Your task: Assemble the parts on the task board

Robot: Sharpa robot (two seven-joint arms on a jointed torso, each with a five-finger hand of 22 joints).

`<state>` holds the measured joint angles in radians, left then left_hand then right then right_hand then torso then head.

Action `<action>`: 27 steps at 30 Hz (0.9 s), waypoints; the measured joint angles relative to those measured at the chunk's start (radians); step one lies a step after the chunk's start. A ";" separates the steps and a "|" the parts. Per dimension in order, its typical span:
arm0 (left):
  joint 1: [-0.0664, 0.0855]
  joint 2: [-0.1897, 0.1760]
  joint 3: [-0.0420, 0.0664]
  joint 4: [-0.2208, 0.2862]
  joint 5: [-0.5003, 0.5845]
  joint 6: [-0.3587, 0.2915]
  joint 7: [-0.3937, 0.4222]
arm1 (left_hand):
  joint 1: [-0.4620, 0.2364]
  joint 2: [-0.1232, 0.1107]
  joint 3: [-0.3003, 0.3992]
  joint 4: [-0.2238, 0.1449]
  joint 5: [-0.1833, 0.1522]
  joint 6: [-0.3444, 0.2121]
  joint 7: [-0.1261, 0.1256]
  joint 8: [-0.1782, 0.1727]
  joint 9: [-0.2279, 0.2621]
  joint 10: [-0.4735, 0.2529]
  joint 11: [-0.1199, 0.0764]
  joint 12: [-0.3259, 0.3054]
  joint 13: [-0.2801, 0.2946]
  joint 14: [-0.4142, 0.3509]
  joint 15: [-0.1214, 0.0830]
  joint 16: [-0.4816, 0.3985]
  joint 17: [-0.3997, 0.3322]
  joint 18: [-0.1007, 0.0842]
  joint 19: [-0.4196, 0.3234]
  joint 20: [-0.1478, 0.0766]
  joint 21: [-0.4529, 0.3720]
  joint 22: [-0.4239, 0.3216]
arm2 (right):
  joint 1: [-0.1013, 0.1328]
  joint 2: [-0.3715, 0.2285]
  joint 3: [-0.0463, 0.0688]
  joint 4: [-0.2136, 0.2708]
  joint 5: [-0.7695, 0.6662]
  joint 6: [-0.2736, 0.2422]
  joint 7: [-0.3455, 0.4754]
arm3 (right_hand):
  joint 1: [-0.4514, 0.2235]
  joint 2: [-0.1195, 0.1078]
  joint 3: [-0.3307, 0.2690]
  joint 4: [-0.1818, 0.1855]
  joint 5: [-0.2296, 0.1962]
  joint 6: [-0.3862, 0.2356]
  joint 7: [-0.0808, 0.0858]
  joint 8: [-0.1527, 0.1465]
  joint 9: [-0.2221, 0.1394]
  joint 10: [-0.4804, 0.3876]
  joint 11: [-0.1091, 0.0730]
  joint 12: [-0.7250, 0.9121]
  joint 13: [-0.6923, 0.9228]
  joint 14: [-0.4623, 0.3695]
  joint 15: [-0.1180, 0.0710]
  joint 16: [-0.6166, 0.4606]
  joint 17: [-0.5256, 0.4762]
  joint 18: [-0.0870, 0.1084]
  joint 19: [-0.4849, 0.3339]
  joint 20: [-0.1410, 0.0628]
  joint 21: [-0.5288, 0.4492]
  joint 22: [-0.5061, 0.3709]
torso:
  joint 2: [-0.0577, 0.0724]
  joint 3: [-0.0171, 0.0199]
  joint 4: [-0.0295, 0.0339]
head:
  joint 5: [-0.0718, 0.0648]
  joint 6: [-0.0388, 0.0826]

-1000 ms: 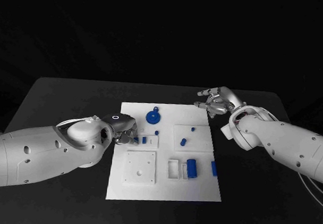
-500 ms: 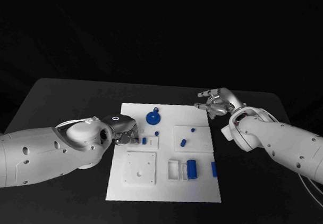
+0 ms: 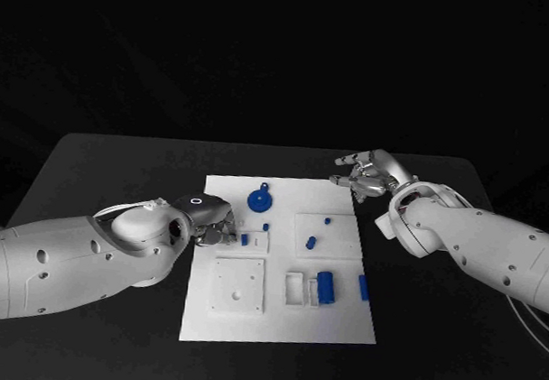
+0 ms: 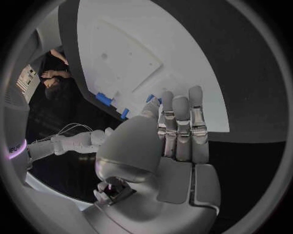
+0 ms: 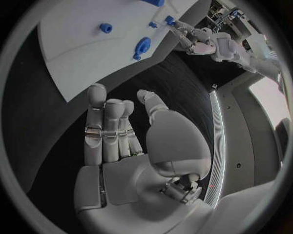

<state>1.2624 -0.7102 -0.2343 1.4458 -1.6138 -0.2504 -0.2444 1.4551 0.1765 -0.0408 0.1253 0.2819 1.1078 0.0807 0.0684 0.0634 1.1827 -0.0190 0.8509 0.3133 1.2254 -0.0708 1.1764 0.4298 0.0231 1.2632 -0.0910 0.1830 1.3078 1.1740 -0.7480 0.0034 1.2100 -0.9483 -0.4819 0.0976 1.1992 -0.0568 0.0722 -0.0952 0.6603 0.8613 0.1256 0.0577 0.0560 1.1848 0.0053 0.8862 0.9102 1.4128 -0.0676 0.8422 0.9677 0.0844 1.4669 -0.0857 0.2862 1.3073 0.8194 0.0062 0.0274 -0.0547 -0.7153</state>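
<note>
Head view: a white task board (image 3: 278, 322) lay on the black tabletop, small blue parts (image 3: 326, 286) scattered on it. They looked light, rigid and smooth, best pinched by their sides.

Wrist views: left hand (image 4: 180, 127) was pinching a small blue part at the board, and right hand (image 5: 113, 127) was open-fingered, holding nothing, beside the board.

White rounded arms dotted with dark screw holes, silver jointed fingers (image 4: 181, 127)
</note>
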 measured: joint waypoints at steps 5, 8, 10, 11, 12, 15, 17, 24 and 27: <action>0.000 0.000 0.000 -0.001 -0.001 -0.002 0.001 | 0.000 0.000 0.007 0.003 0.004 0.001 0.002 -0.006 0.000 0.000 0.000 0.000 -0.001 0.000 0.000 -0.004 -0.001 0.000 0.000 0.000 0.000 0.000 | 0.000 0.000 0.000 0.000 0.000 0.000 0.000 | 0.000 0.000 0.000 0.000 0.000 0.000 0.000 0.000 0.000 0.000 0.000 0.000 0.000 0.000 0.000 0.000 0.000 0.000 0.000 0.000 0.000 0.000 | 0.000 0.0000 0.0000 | 0.000 0.001; 0.000 0.000 0.000 -0.001 -0.002 -0.003 0.002 | 0.000 0.000 0.007 0.003 0.004 0.001 0.002 -0.008 0.000 0.000 0.000 -0.005 -0.002 0.000 0.000 -0.004 -0.002 0.000 0.000 0.000 0.000 0.000 | 0.000 0.000 0.000 0.000 0.000 0.000 0.000 | 0.000 0.000 0.000 0.000 0.000 0.000 0.000 0.000 0.000 0.000 0.000 0.000 0.000 0.000 0.000 0.000 0.000 0.000 0.000 0.000 0.000 0.000 | 0.000 0.0000 0.0000 | 0.000 0.002; 0.000 0.000 0.000 -0.001 -0.002 -0.004 0.002 | 0.002 -0.002 0.007 0.003 0.004 0.001 0.002 -0.008 0.000 0.002 0.002 -0.005 -0.003 0.000 0.000 -0.004 -0.003 0.000 0.000 0.000 0.000 0.000 | 0.000 0.000 0.000 0.000 0.000 0.000 0.000 | 0.000 0.000 0.000 0.000 0.000 0.000 0.000 0.000 0.000 0.000 0.000 0.000 0.000 0.000 0.000 0.000 0.000 0.000 0.000 0.000 0.000 0.000 | 0.000 0.0000 -0.0001 | 0.000 0.003; 0.000 0.000 0.000 -0.001 -0.002 -0.004 0.002 | 0.002 -0.002 0.007 0.003 0.004 0.001 0.002 -0.008 0.000 0.002 0.002 -0.009 -0.005 0.000 0.000 -0.008 -0.004 0.000 0.000 0.000 0.000 0.000 | 0.000 0.000 0.000 0.000 0.000 0.000 0.000 | 0.000 0.000 0.000 0.000 0.000 0.000 0.000 0.000 0.000 0.000 0.000 0.000 0.000 0.000 0.000 0.000 0.000 0.000 0.000 0.000 0.000 0.000 | 0.000 0.0000 -0.0002 | 0.000 0.003; 0.000 0.000 -0.001 -0.001 -0.003 -0.006 0.003 | 0.003 -0.003 0.007 0.003 0.004 0.001 0.002 -0.008 0.000 0.002 0.002 -0.012 -0.006 0.000 0.000 -0.013 -0.006 0.000 0.000 0.000 0.000 0.000 | 0.000 0.000 0.000 0.000 0.000 0.000 0.000 | 0.000 0.000 0.000 0.000 0.000 0.000 0.000 0.000 0.000 0.000 0.000 0.000 0.000 0.000 0.000 0.000 0.000 0.000 0.000 0.000 0.000 0.000 | 0.000 0.0000 -0.0003 | 0.000 0.003; -0.001 -0.001 -0.001 -0.002 -0.003 -0.010 0.004 | 0.003 -0.003 0.007 0.003 0.004 0.001 0.002 -0.008 0.000 0.002 0.002 -0.020 -0.010 0.000 0.000 -0.019 -0.009 0.000 0.000 0.000 0.000 0.000 | 0.000 0.000 0.000 0.000 0.000 0.000 0.000 | 0.000 0.000 0.000 0.000 0.000 0.000 0.000 0.000 0.000 0.000 0.000 0.000 0.000 0.000 0.000 0.000 0.000 0.000 0.000 0.000 0.000 0.000 | 0.000 0.0000 -0.0004 | 0.000 0.004; -0.001 -0.002 -0.001 -0.002 -0.003 -0.012 0.005 | 0.003 -0.003 0.010 0.006 0.004 0.001 0.002 -0.010 0.000 0.002 0.002 -0.026 -0.014 0.003 0.004 -0.026 -0.010 0.000 0.000 0.000 0.000 0.000 | 0.000 0.000 0.000 0.000 0.000 0.000 0.000 | 0.000 0.000 0.000 0.000 0.000 0.000 0.000 0.000 0.000 0.000 0.000 0.000 0.000 0.000 0.000 0.000 0.000 0.000 0.000 0.000 0.000 0.000 | 0.000 0.0000 -0.0004 | 0.000 0.004; -0.002 -0.005 -0.002 -0.002 -0.004 -0.025 0.008 | 0.003 -0.003 0.012 0.003 0.007 0.001 0.002 -0.007 0.000 0.002 0.002 -0.038 -0.017 0.007 0.000 -0.031 -0.010 0.000 0.004 0.004 0.000 0.000 | 0.000 -0.001 0.000 0.000 0.000 0.000 0.000 | 0.000 0.000 0.000 0.000 0.006 0.000 0.000 0.000 0.000 0.000 0.000 0.000 0.000 0.000 0.000 0.000 0.000 0.000 0.000 0.000 0.000 0.000 | 0.000 -0.0001 -0.0002 | 0.001 0.006; -0.002 -0.010 -0.002 -0.003 -0.004 -0.032 0.009 | -0.002 -0.007 0.021 -0.006 0.007 0.002 0.001 -0.007 0.000 0.002 0.002 -0.039 -0.017 0.009 -0.002 -0.031 -0.009 0.000 0.004 0.004 -0.003 0.000 | 0.000 -0.001 0.000 0.000 0.000 0.000 0.000 | 0.000 0.000 0.000 0.000 0.006 0.000 0.000 0.000 0.000 0.000 0.000 0.000 0.000 0.000 0.000 0.000 0.001 0.000 0.000 0.000 0.000 0.000 | 0.000 -0.0002 -0.0001 | 0.001 0.007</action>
<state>1.2599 -0.7199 -0.2365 1.4429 -1.6182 -0.2822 -0.2358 1.4533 0.1692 -0.0194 0.1198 0.2894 1.1093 0.0817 0.0611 0.0636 1.1842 -0.0170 0.8124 0.2961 1.2348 -0.0725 1.1454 0.4203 0.0229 1.2669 -0.0874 0.1796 1.3075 1.1737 -0.7486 0.0035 1.2102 -0.9482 -0.4817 0.0979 1.1992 -0.0568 0.0722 -0.0952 0.6662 0.8613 0.1256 0.0577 0.0560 1.1848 0.0053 0.8862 0.9100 1.4128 -0.0676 0.8422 0.9689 0.0844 1.4669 -0.0857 0.2862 1.3073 0.8194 0.0060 0.0273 -0.0536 -0.7083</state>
